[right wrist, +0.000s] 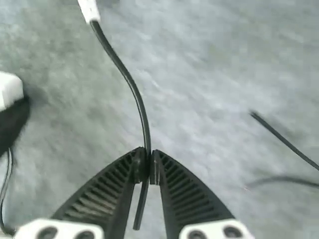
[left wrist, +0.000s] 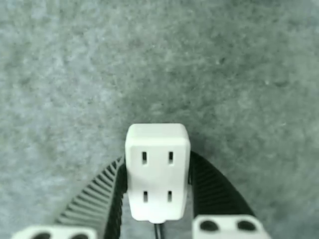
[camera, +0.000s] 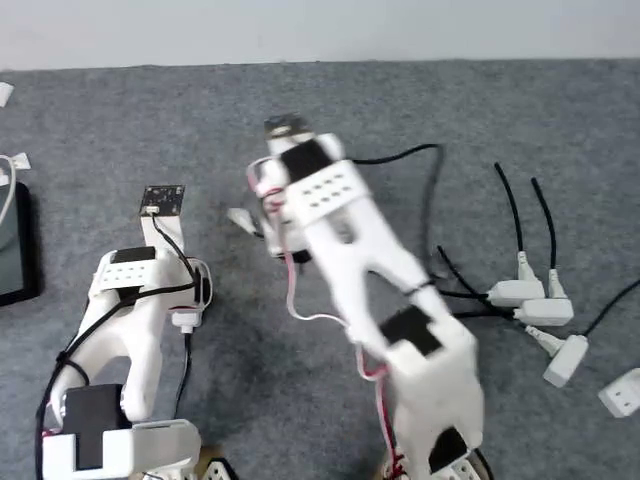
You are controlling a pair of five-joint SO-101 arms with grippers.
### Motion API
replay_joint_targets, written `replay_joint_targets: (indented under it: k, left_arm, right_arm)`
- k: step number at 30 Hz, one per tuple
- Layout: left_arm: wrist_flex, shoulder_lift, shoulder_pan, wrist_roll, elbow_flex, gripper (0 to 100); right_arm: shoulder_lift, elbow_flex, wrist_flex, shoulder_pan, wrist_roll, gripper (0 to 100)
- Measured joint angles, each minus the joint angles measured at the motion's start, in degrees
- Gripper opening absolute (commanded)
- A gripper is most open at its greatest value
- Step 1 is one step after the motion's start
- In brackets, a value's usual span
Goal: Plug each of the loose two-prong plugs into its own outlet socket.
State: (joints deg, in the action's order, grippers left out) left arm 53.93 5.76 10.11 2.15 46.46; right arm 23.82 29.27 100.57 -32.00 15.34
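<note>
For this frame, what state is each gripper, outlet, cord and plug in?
Left gripper: shut on the outlet.
Outlet: held, all slots empty.
Right gripper: shut on the cord.
Cord: pinched between the fingers, curved.
Plug: at the cord's far end, not plugged in.
Other plugs: lying apart from both grippers; whether plugged in, cannot tell.

Grey felt bench point(camera: 560, 120), with a pale wall point(camera: 320, 30) behind its far edge.
At the bench's left edge we see a dark flat slab point(camera: 16, 250), partly cut off. We cannot tell what it is. A small white scrap point(camera: 20, 161) lies just beyond it, and a second white scrap point(camera: 4, 94) lies nearer the far-left corner.
</note>
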Motion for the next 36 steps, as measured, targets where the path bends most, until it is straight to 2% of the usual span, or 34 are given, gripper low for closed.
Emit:
replay_joint_targets:
  k: [6,13,16,22,29,31,36]
  left_arm:
    - [0.0,0.0,-4.2,7.6,0.0,1]
    - [-0.4,0.0,-15.6,17.0,0.0,1]
    - [-1.8,0.0,-20.8,20.4,0.0,1]
    - [-2.5,0.0,-27.3,21.5,0.0,1]
    - [-2.8,0.0,-29.0,21.1,0.0,2]
    - [-3.1,0.0,-28.6,19.1,0.0,7]
    - [-3.1,0.0,-27.3,18.1,0.0,29]
  right_arm:
    - [-20.9,-16.5,0.0,8.0,-9.3,0.8]
    - [-42.0,-29.9,0.0,15.4,-21.5,0.8]
    - [-48.4,-35.1,0.1,17.1,-23.0,0.8]
    - [-53.6,-38.0,0.1,20.1,-23.7,0.8]
    - [-53.8,-38.0,-0.3,20.0,-23.7,0.8]
    - [-53.8,-38.0,-0.3,20.0,-23.7,0.8]
    - [-53.5,-37.5,-0.3,20.1,-23.7,0.8]
